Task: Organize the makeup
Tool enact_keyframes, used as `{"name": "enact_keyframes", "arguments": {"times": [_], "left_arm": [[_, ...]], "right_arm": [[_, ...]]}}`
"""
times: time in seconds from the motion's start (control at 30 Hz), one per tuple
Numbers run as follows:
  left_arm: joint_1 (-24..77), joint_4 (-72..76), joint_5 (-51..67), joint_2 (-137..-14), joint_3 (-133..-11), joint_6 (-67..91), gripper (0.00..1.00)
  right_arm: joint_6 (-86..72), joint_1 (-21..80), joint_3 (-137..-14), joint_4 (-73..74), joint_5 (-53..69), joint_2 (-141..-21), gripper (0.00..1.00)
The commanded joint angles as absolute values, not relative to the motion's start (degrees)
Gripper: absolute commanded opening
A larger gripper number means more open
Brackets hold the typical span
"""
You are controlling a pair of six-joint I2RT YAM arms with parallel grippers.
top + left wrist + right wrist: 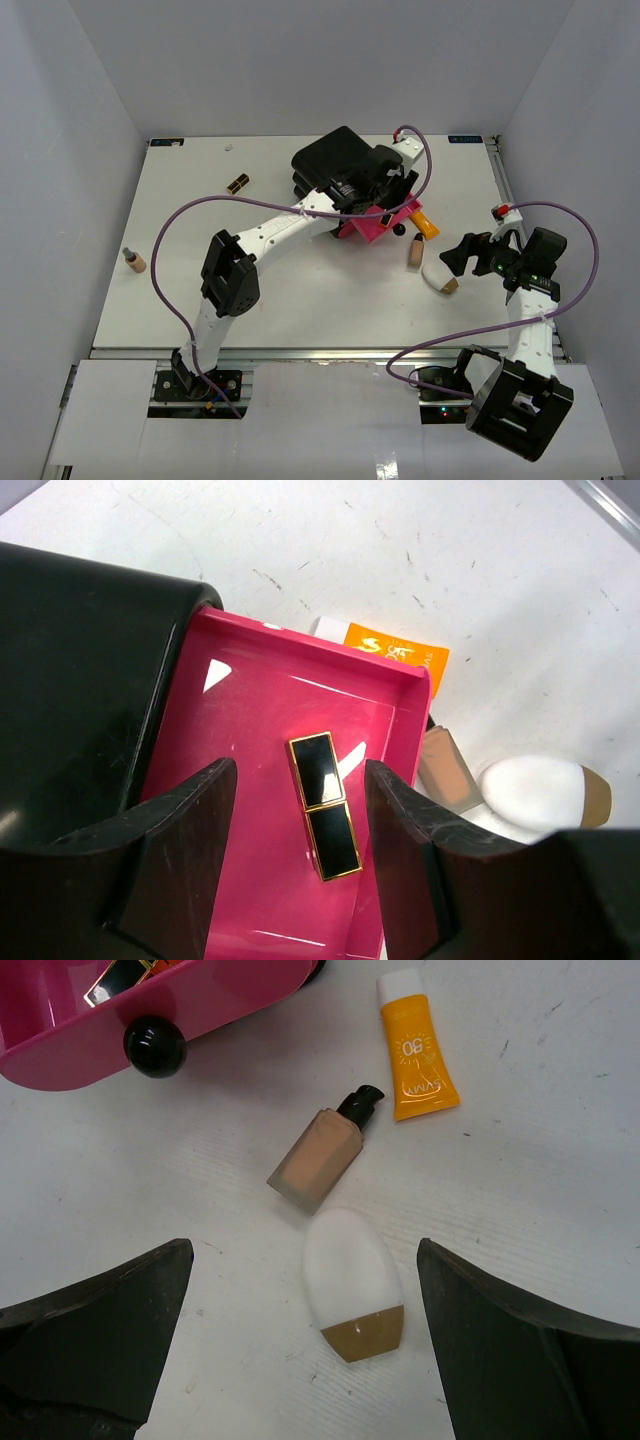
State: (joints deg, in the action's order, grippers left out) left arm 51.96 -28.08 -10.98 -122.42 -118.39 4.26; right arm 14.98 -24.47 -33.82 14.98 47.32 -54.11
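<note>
Left gripper (pixel 300 775) apart, lipstick (pixel 324 805) loose in pink drawer (pixel 250 710): you may snag drawer wall. Right gripper (pixel 305 1250) wide over white tube (pixel 350 1280); may knock adjacent tan bottle (pixel 318 1158).

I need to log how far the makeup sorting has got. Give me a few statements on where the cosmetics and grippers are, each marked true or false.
1. A black-and-gold lipstick lies inside the pink drawer. True.
2. The right gripper is shut on the white oval tube. False: it is open, and the tube lies on the table below it.
3. The orange tube is in the drawer. False: it lies on the table beside the drawer.
4. A second lipstick lies on the table left of the black box. True.
5. The left gripper grips the lipstick in the drawer. False: its jaws stand apart on either side of it.
</note>
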Motion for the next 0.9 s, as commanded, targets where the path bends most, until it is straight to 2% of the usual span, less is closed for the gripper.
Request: {"name": "enact_keyframes", "arguments": {"times": [0.0, 0.13, 0.2, 0.37, 0.47, 0.6, 0.8, 0.87], "left_arm": [[52.62, -28.77, -12.03, -118.90, -121.23, 4.74, 0.65], [51.62, -28.11, -11.72, -111.16, -118.01, 5.39, 0.65], [49.09, -27.32, -8.78, -105.04, -112.62, 6.82, 0.64], [32.26, -22.50, 0.19, -89.56, -91.73, 10.07, 0.61], [22.79, -19.96, 3.48, -84.96, -80.34, 9.19, 0.66], [12.60, -18.59, 4.88, -86.97, -74.08, 8.53, 0.77], [6.32, -17.08, 2.67, -97.13, -75.72, 9.51, 0.84], [5.45, -16.79, 1.90, -100.78, -79.02, 9.13, 0.98]], "right_arm": [[15.69, -25.02, -33.40, 14.17, 49.15, -54.29, 1.00], [19.84, -25.05, -34.02, 17.16, 52.87, -54.31, 0.99], [23.34, -25.05, -34.58, 18.76, 55.74, -54.15, 0.99], [29.12, -25.05, -35.08, 22.44, 60.60, -53.43, 0.98], [30.99, -25.05, -35.16, 23.75, 62.46, -53.18, 0.98], [33.13, -25.05, -35.16, 24.70, 63.89, -53.00, 0.99], [34.61, -25.05, -35.24, 25.75, 64.32, -52.84, 0.99], [34.62, -25.05, -35.24, 25.75, 64.35, -53.07, 0.99]]}}
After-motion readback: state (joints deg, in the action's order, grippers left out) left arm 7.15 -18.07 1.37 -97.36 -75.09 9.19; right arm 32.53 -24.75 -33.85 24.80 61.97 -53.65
